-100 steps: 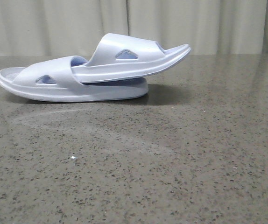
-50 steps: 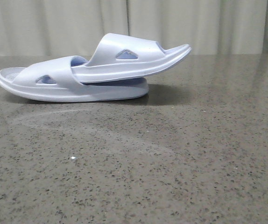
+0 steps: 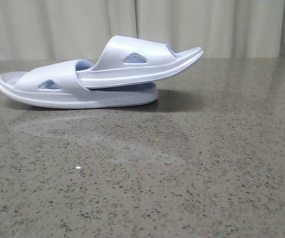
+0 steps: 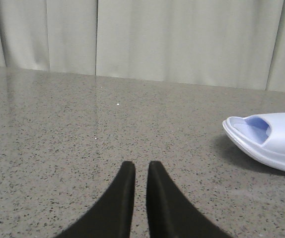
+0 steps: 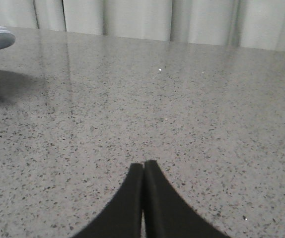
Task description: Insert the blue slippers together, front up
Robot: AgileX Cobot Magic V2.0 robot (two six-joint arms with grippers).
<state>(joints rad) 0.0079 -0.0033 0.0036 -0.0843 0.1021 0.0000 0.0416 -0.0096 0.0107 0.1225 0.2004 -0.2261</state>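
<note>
Slippers (image 3: 100,74) sit unchanged from a second ago, one nested under the other's strap on the desk (image 3: 182,173). Left pincer (image 4: 136,171) is almost closed, right pincer (image 5: 143,168) pressed together, both empty and well apart from the slippers; the task looks finished.

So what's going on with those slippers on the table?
Nothing is handling them right now. The two blue slippers lie nested on the table, one pushed under the other's strap and tilted up. The left hand is almost closed, the right hand is shut; both are empty and away from the slippers.
</note>
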